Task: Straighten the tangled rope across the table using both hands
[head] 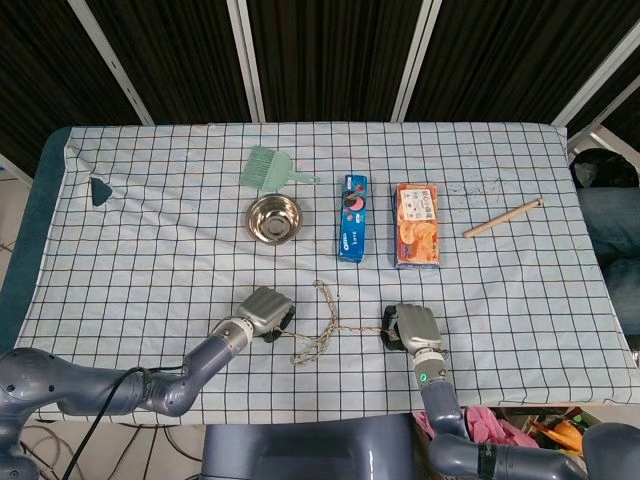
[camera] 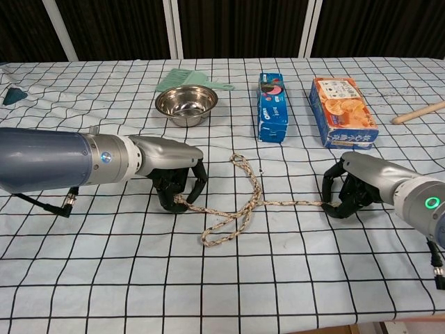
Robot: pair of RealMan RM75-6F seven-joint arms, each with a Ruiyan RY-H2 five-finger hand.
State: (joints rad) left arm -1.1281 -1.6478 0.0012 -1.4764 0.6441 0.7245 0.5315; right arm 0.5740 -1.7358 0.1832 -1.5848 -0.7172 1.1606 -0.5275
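Observation:
A tan braided rope [camera: 240, 202] lies looped and crossed near the front middle of the checked tablecloth, also in the head view as rope [head: 320, 325]. My left hand [camera: 177, 177] curls its fingers down on the rope's left end and grips it. The right hand [camera: 351, 188] pinches the rope's right end, and the strand between there and the tangle runs almost straight. Seen from the head camera, the left hand [head: 263, 310] and right hand [head: 412, 327] flank the tangle.
Behind the rope stand a steel bowl [camera: 185, 104], a green dustpan brush [camera: 191, 80], a blue biscuit box [camera: 272, 106] and an orange box [camera: 343, 111]. A wooden stick [head: 503, 217] lies far right; a dark triangle [head: 100, 189] lies far left.

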